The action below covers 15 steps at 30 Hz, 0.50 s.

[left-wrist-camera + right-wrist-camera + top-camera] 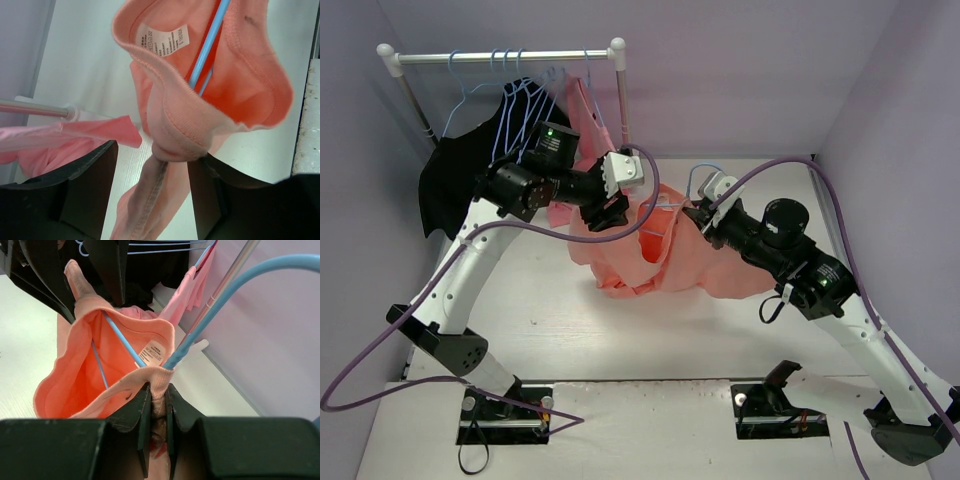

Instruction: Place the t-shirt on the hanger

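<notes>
Salmon t-shirt (660, 262), hanger (125, 340) inside, clenched by right pincer (157, 387); left pincer (152, 150) released (black garment (450, 190), rack (500, 57) behind).

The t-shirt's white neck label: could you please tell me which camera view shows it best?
Left wrist: the label faces the camera, large, inside the t-shirt collar. Right wrist shows it smaller and tilted; top external does not resolve it.

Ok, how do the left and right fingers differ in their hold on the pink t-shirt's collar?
Left gripper: fingers apart, a bunched part of the t-shirt collar hanging between them. Right gripper: fingers shut tight on the collar's edge. The left reaches in from the rack side, the right from the opposite side. Both are at the collar that holds the hanger.
</notes>
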Motion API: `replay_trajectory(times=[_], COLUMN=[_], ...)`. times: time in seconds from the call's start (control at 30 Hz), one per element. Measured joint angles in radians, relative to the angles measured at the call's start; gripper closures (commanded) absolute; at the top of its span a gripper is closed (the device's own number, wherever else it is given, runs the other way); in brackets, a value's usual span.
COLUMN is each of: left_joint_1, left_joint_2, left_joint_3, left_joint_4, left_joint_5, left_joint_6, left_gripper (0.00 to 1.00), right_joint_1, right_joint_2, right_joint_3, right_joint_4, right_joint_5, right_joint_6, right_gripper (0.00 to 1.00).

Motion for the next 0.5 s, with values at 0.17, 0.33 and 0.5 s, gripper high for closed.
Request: replay_trajectory(times=[0.17, 0.33, 0.5], left_joint_1=[0.0, 0.0, 0.0], left_joint_2=[0.025, 0.04, 0.042], left_joint_3=[0.017, 0.017, 0.018], left_joint_4=[0.0, 0.0, 0.0], left_joint_5=[0.027, 0.04, 0.044], left_joint_6=[0.0, 0.0, 0.001], left_gripper=[0.49, 0.54, 0.66], right_joint_1=[0.0, 0.0, 0.0], right_joint_2=[0.003, 0.008, 0.009], right_joint_3=[0.0, 0.0, 0.0], right_joint_4=[0.0, 0.0, 0.0], right_joint_5=[-0.01, -0.017, -0.02], right_joint_6=[0.004, 0.01, 0.017], right_gripper=[1.0, 1.0, 1.0])
